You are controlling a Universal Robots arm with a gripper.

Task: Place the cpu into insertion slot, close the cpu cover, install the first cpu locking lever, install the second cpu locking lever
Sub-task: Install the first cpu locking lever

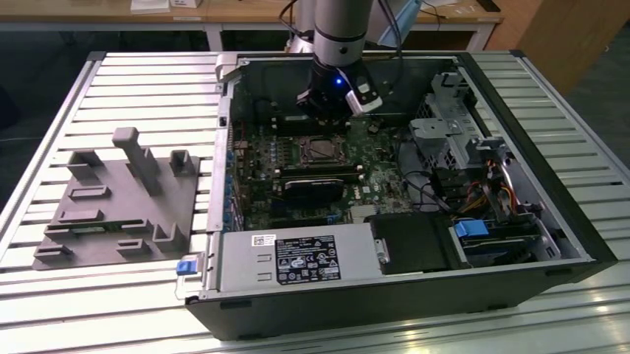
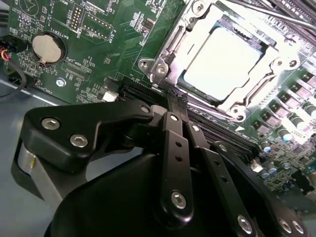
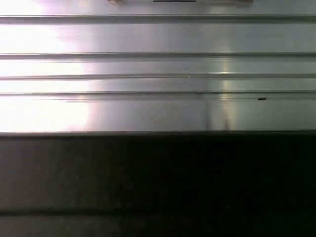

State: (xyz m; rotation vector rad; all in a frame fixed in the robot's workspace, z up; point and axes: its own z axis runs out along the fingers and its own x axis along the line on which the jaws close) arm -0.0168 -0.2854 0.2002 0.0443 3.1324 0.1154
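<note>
Up close, the second wrist view showed the cpu (image 2: 224,61) seated under the cpu cover (image 2: 165,57), the gripper (image 2: 177,106) closed on nothing; the exterior view showed the open computer case (image 1: 551,184).

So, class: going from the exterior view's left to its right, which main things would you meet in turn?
Grey fixture block on the slatted table → open computer case, entered at its left wall → insertion slot on the green board, with the gripper above it → silver drive cage → blue tab.
</note>
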